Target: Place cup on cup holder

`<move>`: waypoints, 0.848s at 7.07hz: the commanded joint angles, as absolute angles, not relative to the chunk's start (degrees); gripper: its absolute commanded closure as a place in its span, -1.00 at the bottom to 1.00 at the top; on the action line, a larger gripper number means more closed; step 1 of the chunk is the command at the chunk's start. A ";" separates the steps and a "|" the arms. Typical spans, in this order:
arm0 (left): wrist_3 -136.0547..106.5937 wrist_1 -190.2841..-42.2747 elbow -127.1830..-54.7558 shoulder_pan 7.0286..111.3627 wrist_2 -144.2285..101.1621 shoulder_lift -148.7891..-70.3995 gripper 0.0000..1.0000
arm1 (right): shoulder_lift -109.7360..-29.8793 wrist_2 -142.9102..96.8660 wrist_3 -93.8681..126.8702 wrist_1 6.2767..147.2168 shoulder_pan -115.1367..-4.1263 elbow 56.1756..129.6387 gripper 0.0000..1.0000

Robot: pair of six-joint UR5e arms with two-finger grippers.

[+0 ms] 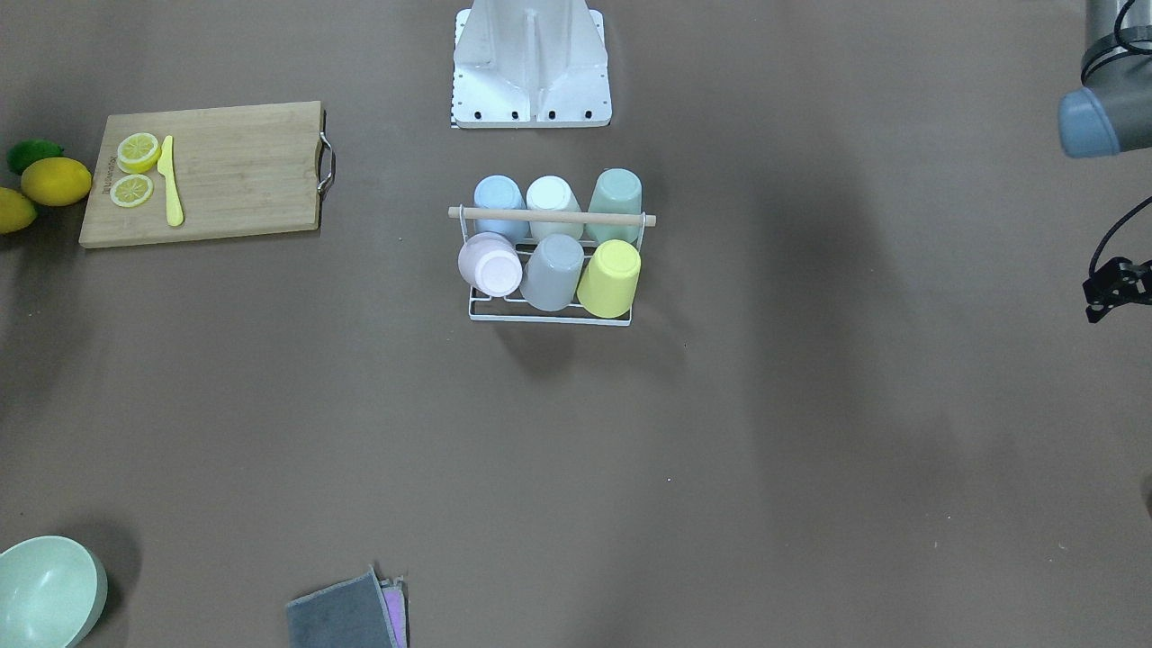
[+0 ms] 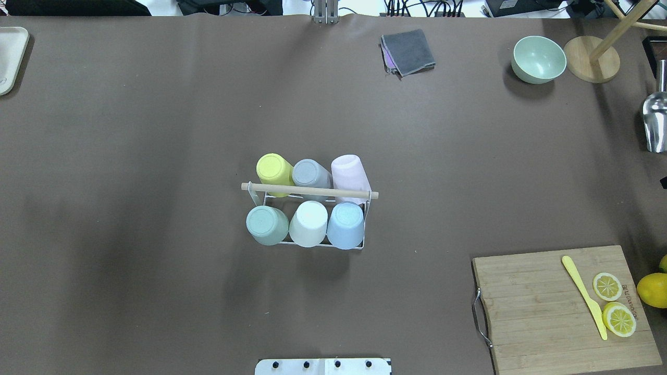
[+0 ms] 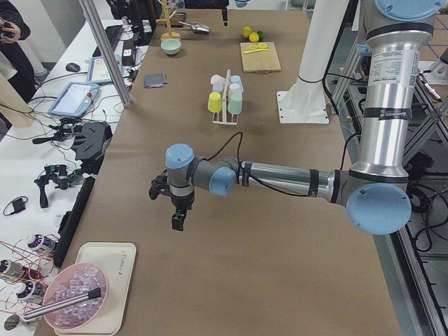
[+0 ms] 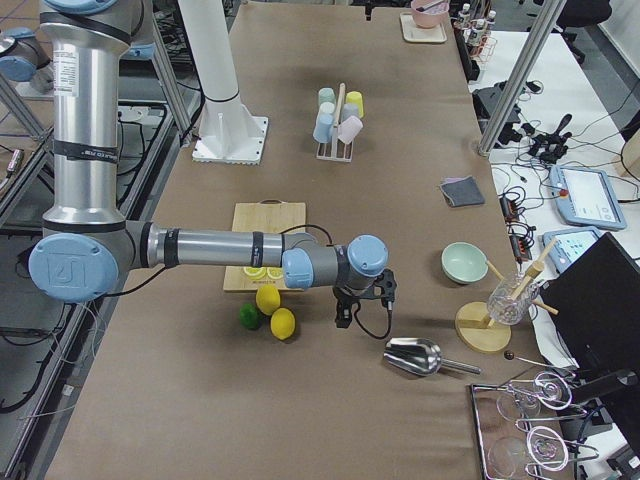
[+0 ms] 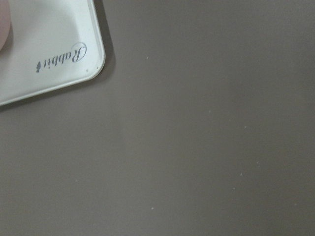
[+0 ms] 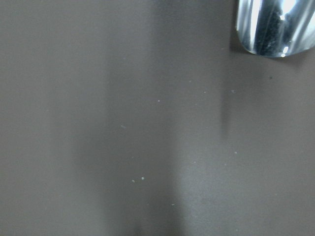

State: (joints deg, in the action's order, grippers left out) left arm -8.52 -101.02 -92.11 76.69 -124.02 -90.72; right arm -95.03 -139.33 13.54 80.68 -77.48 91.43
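Though the left claw [image 3: 178, 221] shows from the side, its jaws are unreadable.

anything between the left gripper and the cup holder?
Nothing visible. The left gripper hangs over the table's end near the white tray, far from the cup holder, with only bare brown tabletop between them. Six cups already sit on the holder, and no loose cup shows.

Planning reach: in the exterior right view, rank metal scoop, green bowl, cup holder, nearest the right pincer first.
From the right pincer:
1. metal scoop, beside it.
2. green bowl, operators' side.
3. cup holder, far, table centre.
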 commanded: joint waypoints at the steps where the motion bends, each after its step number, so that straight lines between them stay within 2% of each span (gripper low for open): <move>1: -6.07 -100.90 -91.67 78.31 -126.03 -87.46 -0.94 | -97.72 -137.12 18.61 75.52 -79.62 91.41 -0.92; 3: -0.73 -97.83 -90.01 81.11 -126.12 -87.36 -0.93 | -98.26 -137.02 18.63 74.27 -83.48 91.76 -0.92; 6: -1.67 -99.14 -82.99 81.21 -125.77 -87.97 -0.95 | -98.09 -135.10 17.84 74.18 -85.17 93.77 -0.92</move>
State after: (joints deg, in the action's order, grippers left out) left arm -1.73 -98.85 -85.81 81.24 -126.01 -87.61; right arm -98.15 -135.98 18.04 74.22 -84.67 92.95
